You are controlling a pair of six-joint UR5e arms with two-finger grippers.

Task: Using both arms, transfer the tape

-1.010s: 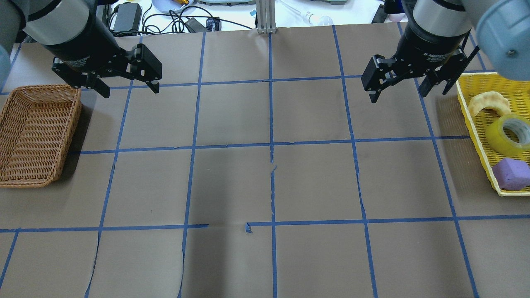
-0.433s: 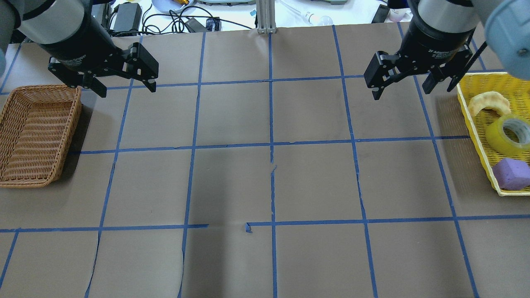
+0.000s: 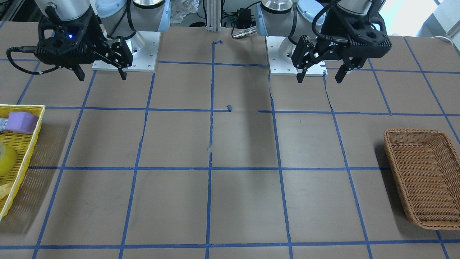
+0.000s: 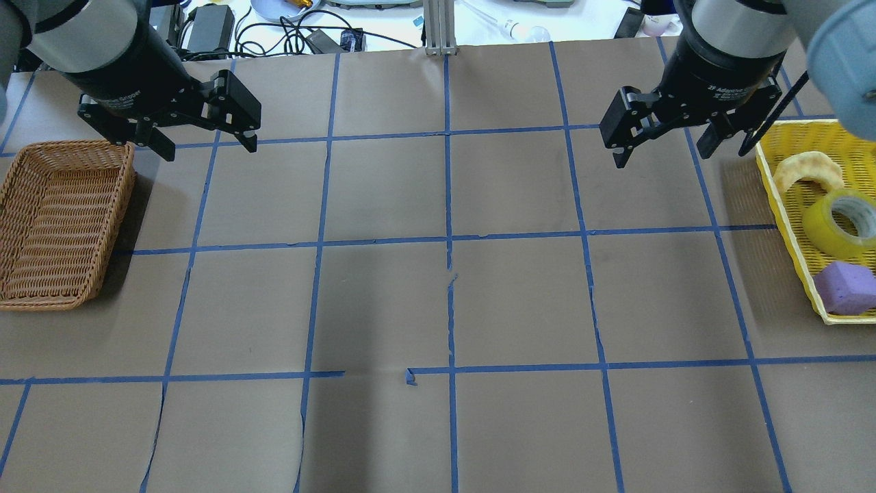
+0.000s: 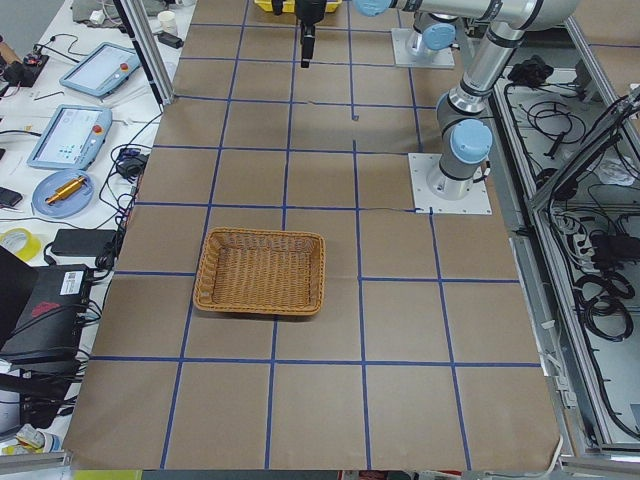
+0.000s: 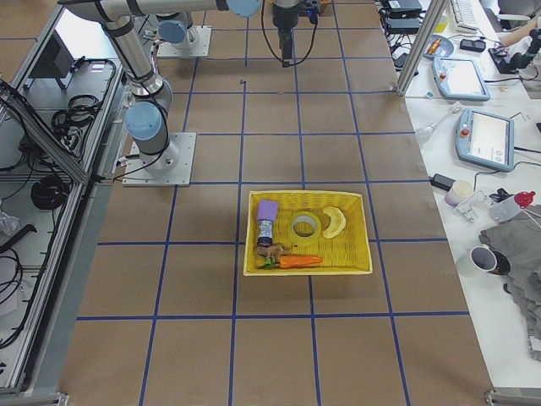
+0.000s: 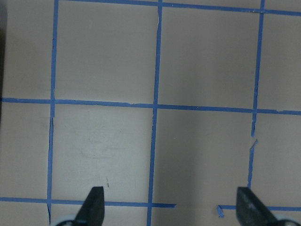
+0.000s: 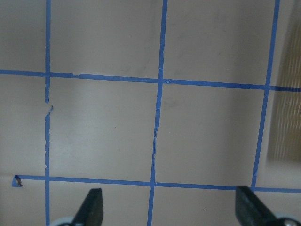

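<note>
Tape (image 4: 840,222), where is it?

Me: In the tray (image 4: 794,140), the yellow mesh one at the end of the table (image 4: 520,294) on my right. It lies there with its whitish core showing, between a pale crescent (image 4: 807,171) and a purple block (image 4: 845,287). Seen from my right side, a carrot (image 6: 296,261) lies along one wall of the tray, just beside a small toy animal. Neither of my hands touches the tape.

And your hands?

Me: My right hand (image 4: 661,157) hangs in the air over the table, beside the tray on the side toward the middle and apart from the tape. Its jaws are spread wide with nothing between them. My wrist camera shows two black fingertips (image 8: 95,205) at the lower edge, far apart, with only brown paper and blue lines (image 4: 449,238) between them.

My left hand (image 4: 209,150) hangs over the other end, near the basket (image 4: 55,226), the brown wicker one. Its jaws are just as wide and grip nothing, and that wrist camera also shows bare paper and blue lines between the tips.
</note>
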